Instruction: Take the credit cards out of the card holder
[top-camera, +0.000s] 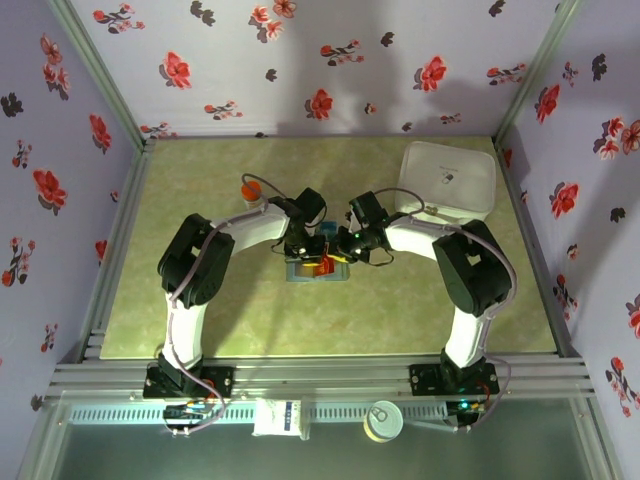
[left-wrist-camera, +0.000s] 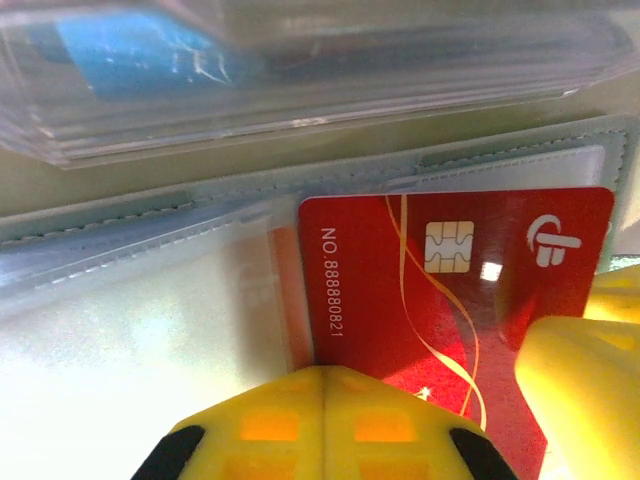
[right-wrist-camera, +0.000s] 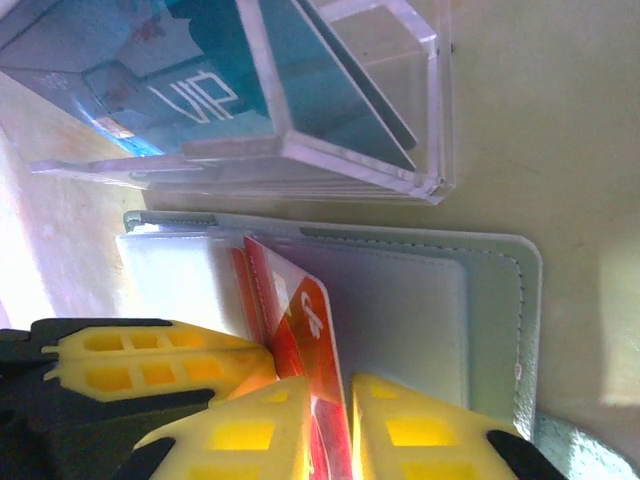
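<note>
The card holder (top-camera: 300, 272) lies open on the green mat, its pale two-panel inside (right-wrist-camera: 420, 310) facing up. A red credit card (left-wrist-camera: 440, 290) with a chip and a printed number sticks up out of the fold at a tilt. My right gripper (right-wrist-camera: 345, 400) straddles that card (right-wrist-camera: 300, 310) from the right, its fingers closing on the card's near edge. My left gripper (left-wrist-camera: 327, 385) is shut with nothing between its fingers. Its tips rest on the holder (left-wrist-camera: 150, 290) right at the card's left edge. Both grippers, the left (top-camera: 303, 250) and the right (top-camera: 335, 258), meet over the holder.
A clear plastic box (right-wrist-camera: 300, 100) holding a blue VIP card stands just beyond the holder. A big white rounded box (top-camera: 448, 180) sits at the back right. A small orange object (top-camera: 251, 190) lies at the back left. Floral walls close in the mat.
</note>
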